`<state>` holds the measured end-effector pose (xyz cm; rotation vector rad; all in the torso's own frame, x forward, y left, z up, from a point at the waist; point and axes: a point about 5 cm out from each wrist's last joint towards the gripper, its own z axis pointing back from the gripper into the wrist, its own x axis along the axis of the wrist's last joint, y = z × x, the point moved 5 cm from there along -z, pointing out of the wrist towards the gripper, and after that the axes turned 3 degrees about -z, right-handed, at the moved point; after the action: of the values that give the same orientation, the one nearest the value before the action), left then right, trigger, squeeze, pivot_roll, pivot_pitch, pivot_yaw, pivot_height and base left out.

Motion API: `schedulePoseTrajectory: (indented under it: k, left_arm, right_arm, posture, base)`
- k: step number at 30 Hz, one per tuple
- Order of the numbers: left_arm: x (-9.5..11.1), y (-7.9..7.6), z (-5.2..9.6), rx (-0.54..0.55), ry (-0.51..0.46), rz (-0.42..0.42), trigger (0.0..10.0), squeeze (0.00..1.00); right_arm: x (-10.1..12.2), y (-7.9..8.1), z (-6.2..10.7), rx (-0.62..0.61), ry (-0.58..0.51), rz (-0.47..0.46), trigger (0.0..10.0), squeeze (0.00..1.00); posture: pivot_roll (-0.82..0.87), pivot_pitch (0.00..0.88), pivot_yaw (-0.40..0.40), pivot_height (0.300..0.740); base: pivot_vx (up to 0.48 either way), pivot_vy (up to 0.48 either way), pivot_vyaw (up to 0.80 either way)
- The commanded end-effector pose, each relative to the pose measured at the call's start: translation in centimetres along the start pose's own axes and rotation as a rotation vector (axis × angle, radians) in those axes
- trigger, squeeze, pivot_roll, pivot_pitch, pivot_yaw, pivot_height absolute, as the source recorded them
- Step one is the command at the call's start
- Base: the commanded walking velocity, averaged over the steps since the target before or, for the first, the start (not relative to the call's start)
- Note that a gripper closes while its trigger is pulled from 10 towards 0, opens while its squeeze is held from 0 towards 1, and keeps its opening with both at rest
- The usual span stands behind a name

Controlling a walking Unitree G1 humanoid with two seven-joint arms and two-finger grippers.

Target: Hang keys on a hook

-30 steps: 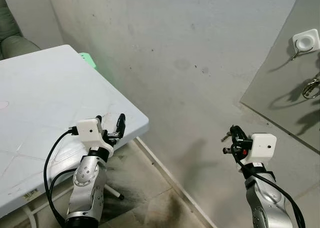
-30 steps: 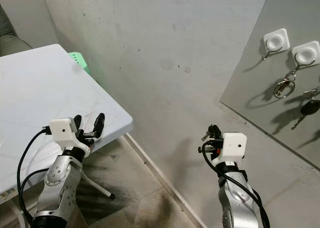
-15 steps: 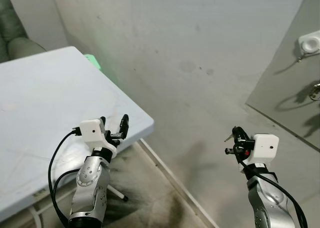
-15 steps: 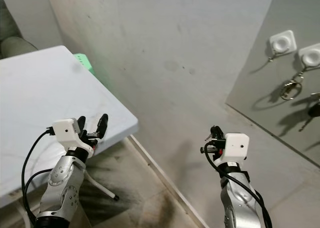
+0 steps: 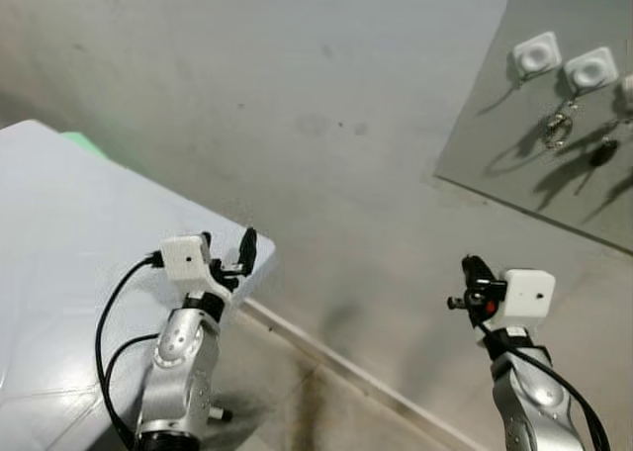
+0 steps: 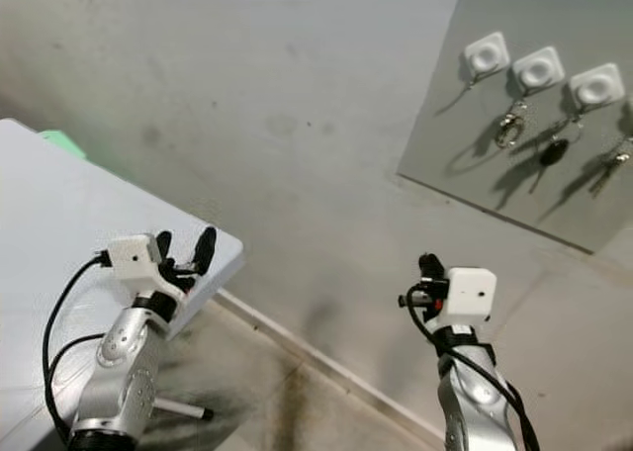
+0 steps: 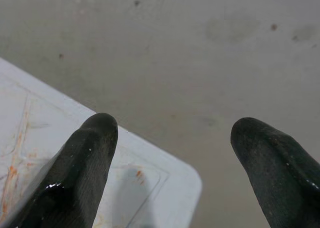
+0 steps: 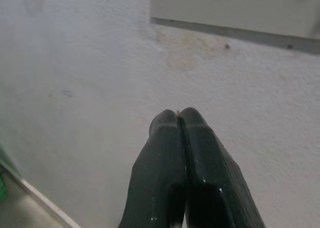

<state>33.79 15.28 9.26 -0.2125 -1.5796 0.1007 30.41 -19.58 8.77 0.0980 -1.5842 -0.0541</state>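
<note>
High on the grey board [image 6: 435, 144] — hooks [image 6: 538, 68], three with keys [image 6: 510, 131].

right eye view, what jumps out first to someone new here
A grey wall panel at upper right carries three white square hooks, with keys dangling beneath. Below it the right hand is raised with fingers pressed shut, while the open left hand hovers over the white table's corner.

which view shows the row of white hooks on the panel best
The right eye view: three white hooks sit in a row on the grey panel, keys hanging below. The left eye view shows two hooks, a third cut off at the frame edge. The right wrist view catches just the panel's lower edge beyond the shut right tool.
</note>
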Motion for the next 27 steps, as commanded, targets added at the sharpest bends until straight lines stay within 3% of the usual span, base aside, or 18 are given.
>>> schedulePoseTrajectory:
  k: [1, 14, 16, 20, 27]
  left_arm:
    - [0.0, -0.2, -0.1, -0.002, 0.009, -0.007, 10.0, 0.0]
    - [0.6, -0.5, 0.1, -0.026, -0.024, -0.011, 10.0, 0.0]
    - [0.8, -0.7, 0.1, -0.039, -0.032, -0.053, 10.0, 0.0]
    - [0.8, -1.2, 0.1, -0.062, -0.034, -0.062, 10.0, 0.0]
    - [0.8, -1.1, 0.1, -0.053, -0.031, -0.019, 10.0, 0.0]
  right_arm:
    - [0.7, 0.0, -0.3, -0.001, -0.019, 0.005, 10.0, 0.0]
    - [0.6, 0.1, -0.2, 0.004, -0.013, 0.008, 10.0, 0.0]
    - [0.6, 0.2, -0.2, 0.005, -0.012, 0.01, 10.0, 0.0]
    - [0.6, 0.2, -0.3, 0.007, -0.013, 0.01, 10.0, 0.0]
    - [0.5, 0.2, -0.3, 0.009, -0.012, 0.013, 10.0, 0.0]
  posture:
    - [0.0, 0.0, -0.048, 0.74]
    - [0.0, 0.0, -0.047, 0.74]
    - [0.0, 0.0, -0.047, 0.74]
    - [0.0, 0.0, -0.047, 0.74]
    - [0.0, 0.0, -0.046, 0.74]
  base:
    - [0.0, 0.0, -0.7]
    - [0.0, 0.0, -0.7]
    - [0.0, 0.0, -0.69]
    - [0.0, 0.0, -0.68]
    - [0.0, 0.0, -0.67]
